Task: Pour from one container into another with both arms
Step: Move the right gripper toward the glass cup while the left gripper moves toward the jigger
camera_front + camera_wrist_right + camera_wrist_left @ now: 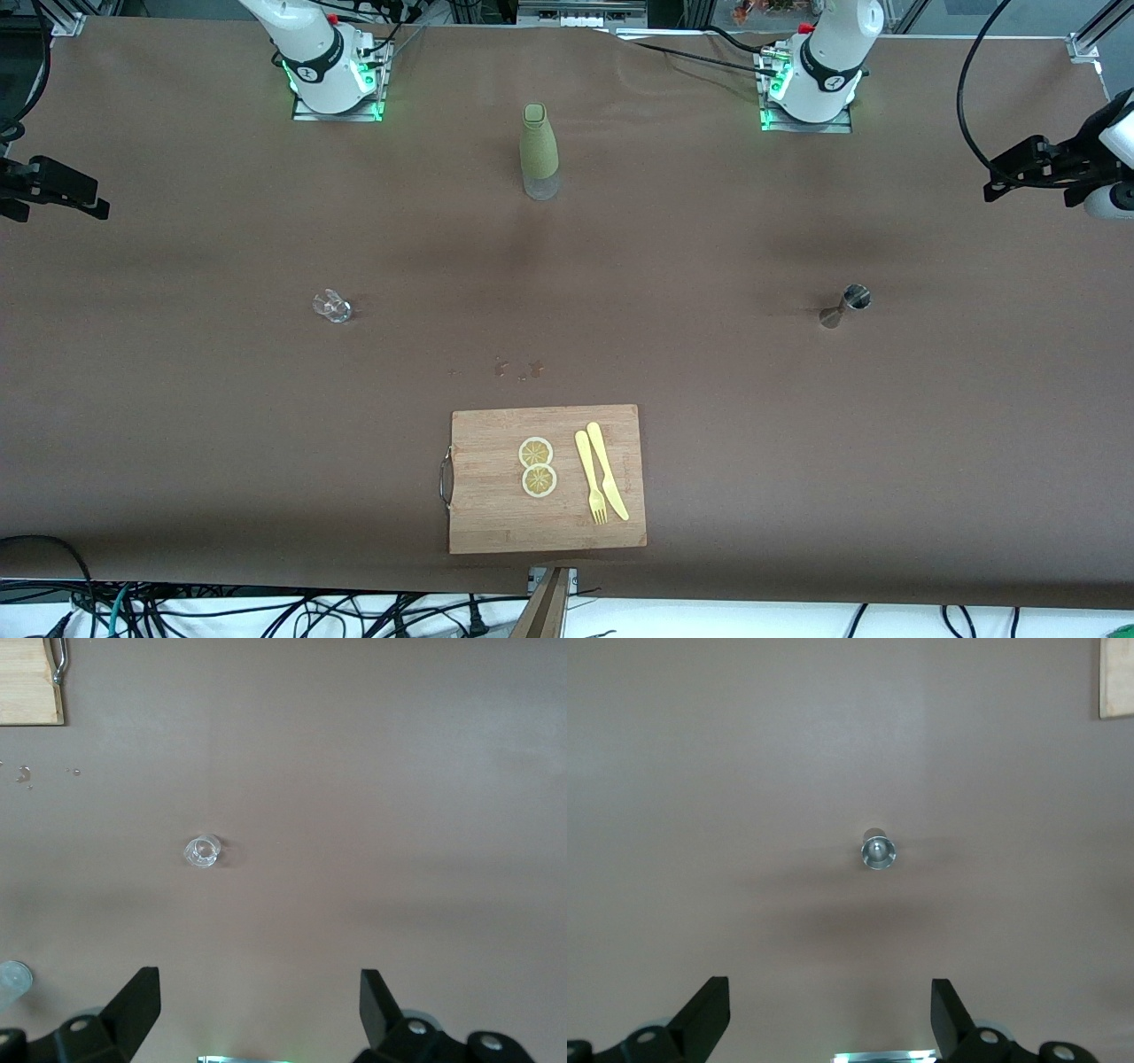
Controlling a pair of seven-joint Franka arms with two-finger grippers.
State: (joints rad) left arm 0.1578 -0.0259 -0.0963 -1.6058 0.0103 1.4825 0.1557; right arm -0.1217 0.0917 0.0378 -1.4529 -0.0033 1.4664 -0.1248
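Front view: the steel jigger (846,306) is standing on the brown table (177,425) toward the left arm's end, and the clear glass cup (332,306) is sitting toward the right arm's end, well apart, with the cutting board (496,514) nearer the camera between them.

Left wrist view: the left gripper (830,1014) is hanging over bare table, its 2 fingers spread wide, the jigger (878,851) standing apart.

Right wrist view: the right gripper (260,1010) is hovering with fingers spread and nothing between them; the cup (202,851) is sitting apart, bare table all around.
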